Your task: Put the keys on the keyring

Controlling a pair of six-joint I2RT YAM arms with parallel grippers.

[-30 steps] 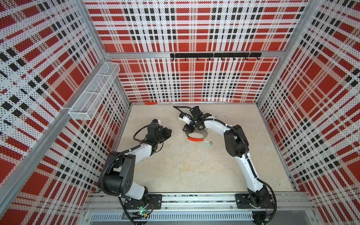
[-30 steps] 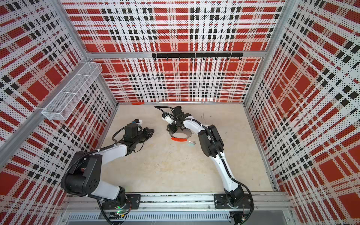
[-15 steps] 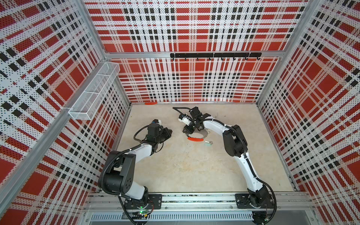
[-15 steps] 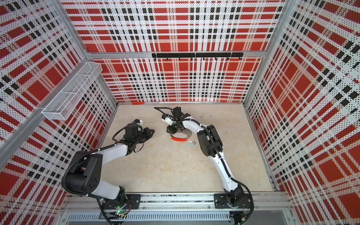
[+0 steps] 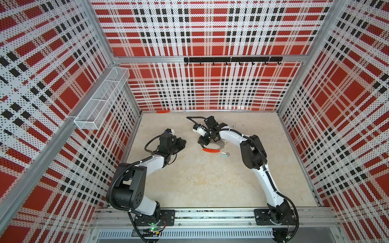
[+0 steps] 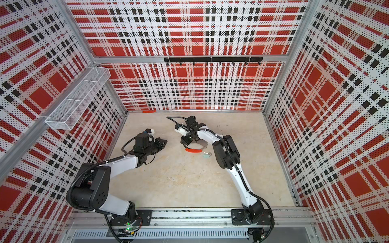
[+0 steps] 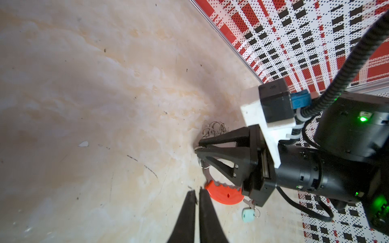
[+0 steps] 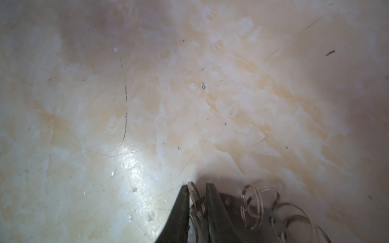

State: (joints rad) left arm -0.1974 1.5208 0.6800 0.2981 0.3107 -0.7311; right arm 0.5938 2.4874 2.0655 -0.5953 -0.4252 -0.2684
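The keyring (image 5: 211,150) (image 6: 193,150), a flat dark grey ring with an orange-red arc (image 7: 223,194), lies on the beige floor behind the middle. Silver wire clips (image 8: 252,202) stand around its rim. My right gripper (image 5: 201,143) (image 8: 196,189) reaches down at the ring's left edge, shut on one wire clip that stands between its fingers (image 8: 185,197). The keys (image 5: 224,155) (image 7: 248,214), a small silver key with a mint-green tag, lie on the floor just right of the orange arc, apart from both grippers. My left gripper (image 5: 183,143) (image 7: 195,192) hovers shut and empty, left of the ring.
A white wire basket (image 5: 101,98) hangs on the left wall. A black hook rail (image 5: 231,60) runs along the back wall. A small orange-red strip (image 5: 163,111) lies at the foot of the back wall. The right arm's elbow (image 5: 252,153) rises just right of the keys.
The right gripper's jaws have narrowed onto a wire clip at the ring's left edge. The left arm, the ring and the keys have stayed put.
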